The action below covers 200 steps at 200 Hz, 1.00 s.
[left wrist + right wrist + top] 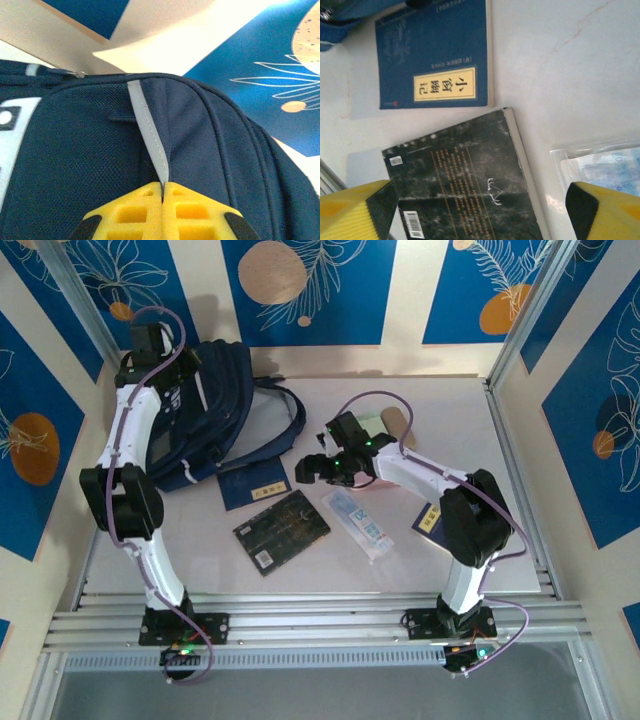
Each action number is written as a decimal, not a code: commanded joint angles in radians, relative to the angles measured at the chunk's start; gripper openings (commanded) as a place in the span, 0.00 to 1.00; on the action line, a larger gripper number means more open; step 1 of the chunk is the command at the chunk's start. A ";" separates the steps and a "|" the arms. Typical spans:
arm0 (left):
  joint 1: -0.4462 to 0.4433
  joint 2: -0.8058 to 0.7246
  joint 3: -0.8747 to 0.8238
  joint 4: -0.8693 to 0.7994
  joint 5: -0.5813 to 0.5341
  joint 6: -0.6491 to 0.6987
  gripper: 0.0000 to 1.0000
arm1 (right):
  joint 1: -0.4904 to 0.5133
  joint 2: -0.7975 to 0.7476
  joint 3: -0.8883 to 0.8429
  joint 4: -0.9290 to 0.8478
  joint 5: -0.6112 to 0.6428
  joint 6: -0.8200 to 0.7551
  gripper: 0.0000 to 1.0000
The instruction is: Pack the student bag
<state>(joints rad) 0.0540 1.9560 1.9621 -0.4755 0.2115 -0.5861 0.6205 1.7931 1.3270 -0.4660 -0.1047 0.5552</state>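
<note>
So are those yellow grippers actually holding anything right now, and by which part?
The left gripper pinches the student bag by the fabric fold at its light stripe. The right gripper is open, holding nothing.

navy-blue student bag (205,410) with pale grey stripe (149,135), blue book (432,45) with cream label (445,85) and black characters, black book (465,185) mottled grey with white barcode (413,224), clear packet (362,525) printed blue, blue wall panels (340,310) with white leaves and orange discs
</note>
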 commanded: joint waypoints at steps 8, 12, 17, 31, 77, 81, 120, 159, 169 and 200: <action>0.003 -0.056 -0.117 0.099 0.124 -0.047 0.00 | 0.037 0.079 0.003 -0.057 -0.043 -0.075 0.82; 0.003 -0.068 -0.138 0.100 0.129 -0.052 0.00 | 0.043 0.088 0.007 -0.065 -0.042 -0.081 0.81; 0.003 -0.086 -0.169 0.101 0.132 -0.061 0.06 | 0.048 0.098 0.010 -0.072 -0.036 -0.087 0.81; 0.001 -0.146 -0.248 0.112 0.154 -0.081 0.35 | 0.053 0.114 0.002 -0.071 -0.027 -0.087 0.81; -0.030 -0.458 -0.569 0.056 0.131 -0.135 0.52 | 0.054 0.141 -0.018 -0.062 -0.056 -0.084 0.81; -0.032 -0.488 -0.601 0.045 0.126 -0.144 0.52 | 0.057 0.142 -0.018 -0.063 -0.058 -0.086 0.82; -0.066 -0.817 -0.974 -0.001 0.169 -0.218 0.57 | 0.086 0.149 -0.025 -0.064 -0.040 -0.079 0.82; -0.111 -1.084 -1.229 -0.172 0.167 -0.307 0.72 | 0.103 0.144 -0.040 -0.065 -0.029 -0.047 0.83; -0.123 -1.132 -1.279 -0.219 0.169 -0.324 0.73 | 0.107 0.141 -0.044 -0.064 -0.026 -0.038 0.83; -0.162 -1.249 -1.459 -0.243 0.180 -0.375 0.81 | 0.124 0.129 -0.067 -0.044 -0.036 0.000 0.83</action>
<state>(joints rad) -0.0776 0.7868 0.6262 -0.6411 0.3672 -0.8875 0.7235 1.9305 1.2892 -0.5095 -0.1261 0.5121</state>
